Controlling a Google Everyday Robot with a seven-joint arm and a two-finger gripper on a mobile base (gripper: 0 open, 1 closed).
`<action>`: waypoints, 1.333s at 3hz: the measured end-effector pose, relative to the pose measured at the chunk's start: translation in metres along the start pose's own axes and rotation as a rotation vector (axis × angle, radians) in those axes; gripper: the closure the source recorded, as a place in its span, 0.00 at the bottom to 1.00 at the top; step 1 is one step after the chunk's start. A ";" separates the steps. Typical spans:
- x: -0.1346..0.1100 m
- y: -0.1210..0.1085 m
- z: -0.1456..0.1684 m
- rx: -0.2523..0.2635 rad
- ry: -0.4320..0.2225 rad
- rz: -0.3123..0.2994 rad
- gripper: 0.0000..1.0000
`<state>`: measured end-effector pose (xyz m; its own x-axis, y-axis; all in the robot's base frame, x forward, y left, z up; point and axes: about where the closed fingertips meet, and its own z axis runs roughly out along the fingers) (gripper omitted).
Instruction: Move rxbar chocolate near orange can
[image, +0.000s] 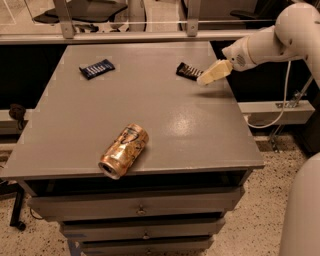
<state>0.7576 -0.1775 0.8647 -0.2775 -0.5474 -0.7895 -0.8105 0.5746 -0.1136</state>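
The rxbar chocolate (188, 71), a small flat bar in a black wrapper, lies at the far right of the grey table (165, 125). The orange can (123, 151) lies on its side near the table's front edge, left of centre. My gripper (209, 76) reaches in from the right on a white arm and hangs just to the right of the rxbar chocolate, its pale tips close to the bar's right end.
A dark blue wrapped bar (96, 68) lies at the far left of the table. Drawers (137, 207) sit under the tabletop. A white cable (282, 107) hangs to the right. Chair bases and a rail stand behind the table.
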 end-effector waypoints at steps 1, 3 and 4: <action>0.005 -0.002 0.012 -0.006 -0.010 0.022 0.00; 0.013 -0.003 0.023 -0.010 -0.039 0.045 0.42; 0.014 -0.002 0.024 -0.011 -0.048 0.046 0.65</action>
<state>0.7674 -0.1719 0.8396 -0.2892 -0.4908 -0.8219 -0.8034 0.5912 -0.0703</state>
